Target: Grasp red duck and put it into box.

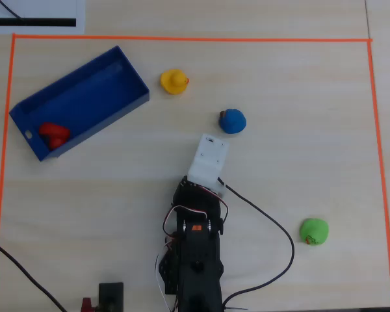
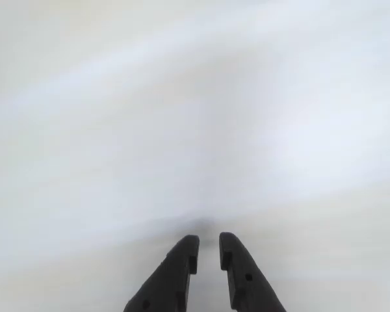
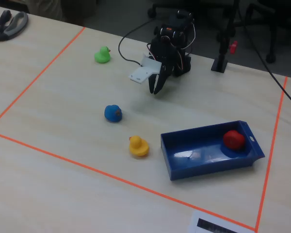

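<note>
The red duck (image 1: pixel 53 134) is lying inside the box (image 1: pixel 97 81), at the end with the small hole, so the deposit appears complete. In the fixed view the duck (image 3: pixel 234 139) is sitting against the far right end wall of the box (image 3: pixel 194 160), which is keeping it from rolling out.

The hand (image 3: pixel 155 89) is hanging above bare counter (image 3: pixel 63 97), well apart from the box and from every duck. In the wrist view the hand (image 2: pixel 208 250) is showing 2 dark fingers (image 2: pixel 182 260) nearly together with only a narrow gap between them, and nothing is sitting in that gap: it is almost closed and empty. The background there is blurred (likely the camera is moving), so no surface detail is readable.

3 other ducks are resting loose on the counter: the yellow duck (image 1: pixel 174 81) near the box's other end, the blue duck (image 1: pixel 233 121) just beyond the arm's white wrist plate (image 1: pixel 208 159), and the green duck (image 1: pixel 314 231) well apart to the right in the overhead view. All are lying inside the orange tape border (image 1: pixel 182 39), which appears to be marking the work area.

Judgement: the arm is drawn in near its base (image 1: pixel 195 260), consistent with a rest posture after delivery.
</note>
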You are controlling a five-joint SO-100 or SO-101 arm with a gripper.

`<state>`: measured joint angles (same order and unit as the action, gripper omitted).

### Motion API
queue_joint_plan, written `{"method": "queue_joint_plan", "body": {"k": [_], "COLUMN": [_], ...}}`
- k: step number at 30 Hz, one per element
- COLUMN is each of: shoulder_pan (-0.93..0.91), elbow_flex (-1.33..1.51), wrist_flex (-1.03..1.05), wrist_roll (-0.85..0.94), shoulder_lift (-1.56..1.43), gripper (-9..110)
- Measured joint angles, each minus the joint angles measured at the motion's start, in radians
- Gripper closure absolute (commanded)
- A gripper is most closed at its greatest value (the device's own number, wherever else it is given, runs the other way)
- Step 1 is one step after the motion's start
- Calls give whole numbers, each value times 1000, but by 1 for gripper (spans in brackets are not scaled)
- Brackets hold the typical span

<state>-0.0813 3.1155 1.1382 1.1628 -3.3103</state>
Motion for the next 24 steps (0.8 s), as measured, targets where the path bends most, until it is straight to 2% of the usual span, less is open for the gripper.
{"method": "queue_joint_plan", "body": {"k": [6, 24], "shoulder_pan": [11, 2], "elbow_flex": [0, 0], "wrist_flex": [141, 144], "wrist_roll": [40, 43], "shoulder_lift": [-6, -8], "gripper": [101, 101]}}
